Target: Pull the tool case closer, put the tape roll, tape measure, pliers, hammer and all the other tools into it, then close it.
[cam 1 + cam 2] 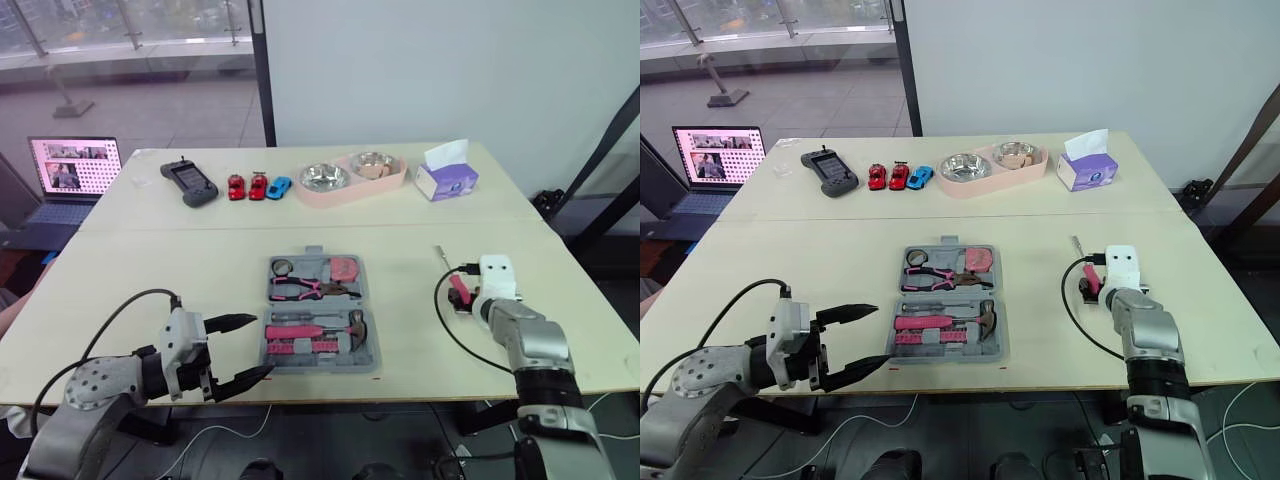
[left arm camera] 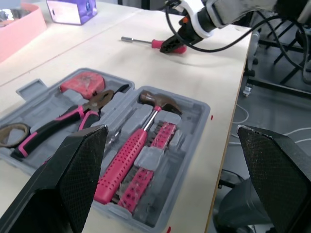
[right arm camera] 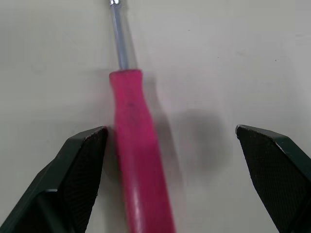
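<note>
Nearest you, at the front edge of the surface (image 1: 150, 260), your left hand (image 1: 882, 334) hovers with its two black fingers spread wide. The tips point at the near left corner of the tool case (image 2: 198, 108), just beside it; they do not touch it.

The grey case lies open and flat in the middle of the surface. In its near half sit the hammer (image 1: 320, 328), pink-handled with its head toward your right, and a row of pink bit holders (image 1: 295, 346) along the front rim. In the far half lie the tape roll (image 1: 281, 266) at the left, the pliers (image 1: 300, 288) in the middle and the red tape measure (image 1: 343, 268) at the right.

To the right of the case, apart from it, your right hand (image 3: 171, 130) points down at a pink-handled screwdriver (image 3: 136, 145) lying on the bare surface, shaft pointing away from you. Its fingers are spread, one on each side of the handle. The handle lies just beside one finger and well off the other.

Along the far side of the surface, well beyond the case, stand a dark handheld controller (image 1: 190, 182), two red toy cars (image 1: 236, 187), a blue toy car (image 1: 279, 186), a pink tray (image 1: 340, 195) holding two steel bowls (image 1: 323, 177), and a purple tissue box (image 1: 446, 180). Off the far left corner, an open laptop (image 1: 72, 168) shows a lit screen.
</note>
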